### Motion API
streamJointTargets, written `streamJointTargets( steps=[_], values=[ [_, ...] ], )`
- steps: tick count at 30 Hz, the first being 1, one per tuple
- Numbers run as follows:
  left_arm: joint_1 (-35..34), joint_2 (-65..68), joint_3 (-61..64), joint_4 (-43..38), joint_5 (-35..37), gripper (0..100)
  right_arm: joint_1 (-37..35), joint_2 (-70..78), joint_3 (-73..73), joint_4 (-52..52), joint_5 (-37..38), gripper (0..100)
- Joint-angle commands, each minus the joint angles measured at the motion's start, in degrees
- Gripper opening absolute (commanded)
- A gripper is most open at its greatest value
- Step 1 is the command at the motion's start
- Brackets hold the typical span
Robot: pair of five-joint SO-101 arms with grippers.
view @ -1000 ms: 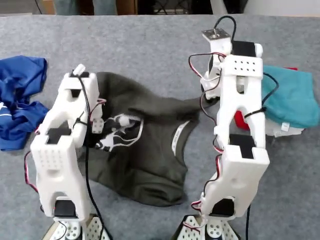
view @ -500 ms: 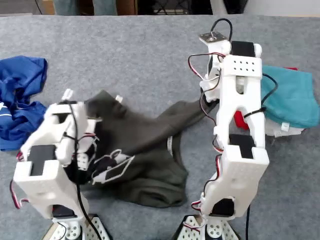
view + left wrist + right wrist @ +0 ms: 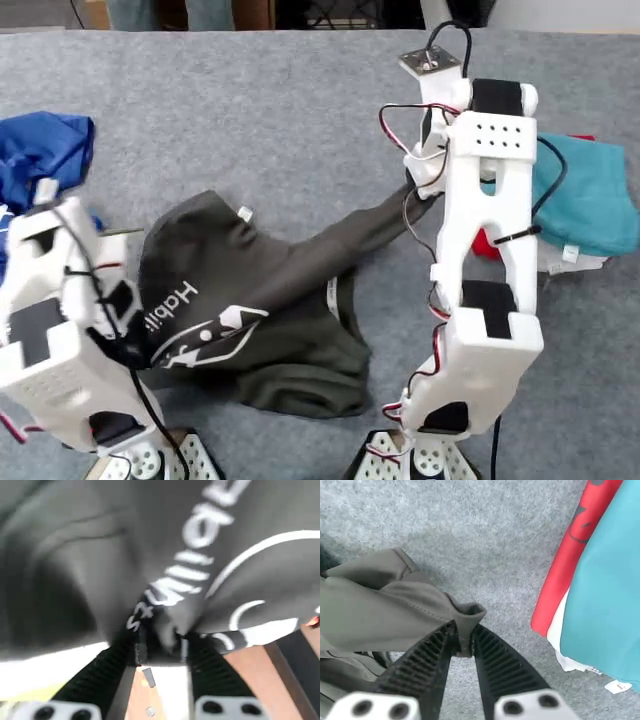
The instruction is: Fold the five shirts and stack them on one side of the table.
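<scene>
Spreading seems the step: olive shirt [image 3: 270,295] mid-table, left gripper [image 3: 160,647] opening by its printed front at eight o'clock, right gripper [image 3: 464,640] pinching a sleeve end at two o'clock. Next: lay it flat.

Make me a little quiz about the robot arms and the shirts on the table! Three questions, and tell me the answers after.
1. True or false: the jaws of the right arm are shut on a sleeve of the dark shirt.
2. Which shirt lies on top of the pile beside the right arm? A teal shirt; B yellow shirt; C purple shirt.
3. Fill in the word: the crumpled blue shirt lies on the side of the ___ arm.

Key: 1 true; 2 A; 3 left.
</scene>
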State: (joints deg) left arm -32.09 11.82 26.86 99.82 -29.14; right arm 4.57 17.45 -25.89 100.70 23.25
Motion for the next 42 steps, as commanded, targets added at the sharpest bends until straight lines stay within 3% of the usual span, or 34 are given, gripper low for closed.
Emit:
streamJointTargets(
  steps=[1,3,6,10,14,17,21,26,30,35,38,42],
  values=[
    [-4.88,-1.93,-5.93,1.14,-0.44,16,-0.88,-3.47,-2.33,0.44,1.41,1.4],
    [-4.79,-2.11,-11.12,1.14,0.53,16,-1.32,-3.21,-2.33,0.44,2.9,1.4],
    [-1.19,-4.31,-21.41,0.97,8.35,15,-2.37,-3.03,-2.33,0.35,3.16,1.4],
    [10.42,-5.19,-33.45,0.7,18.2,15,-4.66,-2.95,-2.24,0.26,3.16,1.4],
    [23.34,-0.79,-35.3,-6.86,28.84,14,-6.86,-1.36,-2.59,0.18,2.9,1.4],
    [27.65,4.92,-31.96,-16.44,32.44,14,-6.86,0.31,-2.68,0.18,2.9,1.4],
    [27.65,12.48,-26.51,-22.86,32.35,13,-6.07,1.1,-2.33,0.26,2.99,1.4],
    [23.6,15.47,-21.58,-20.4,29.36,4,-4.75,1.19,-2.59,0.18,3.16,1.4],
    [19.47,11.08,-16.57,-15.82,23.74,4,-4.66,1.27,-2.86,0.0,3.25,1.5],
    [16.84,0.7,-8.04,-15.82,19.96,4,-4.75,1.27,-2.86,-1.76,3.25,1.5],
    [16.84,-4.57,-6.37,-15.82,20.22,4,-4.75,1.27,-2.86,-1.67,3.69,1.5],
    [16.84,-9.67,-6.81,-15.56,23.21,5,-4.75,1.19,-1.19,0.53,11.78,1.5]
  ],
)
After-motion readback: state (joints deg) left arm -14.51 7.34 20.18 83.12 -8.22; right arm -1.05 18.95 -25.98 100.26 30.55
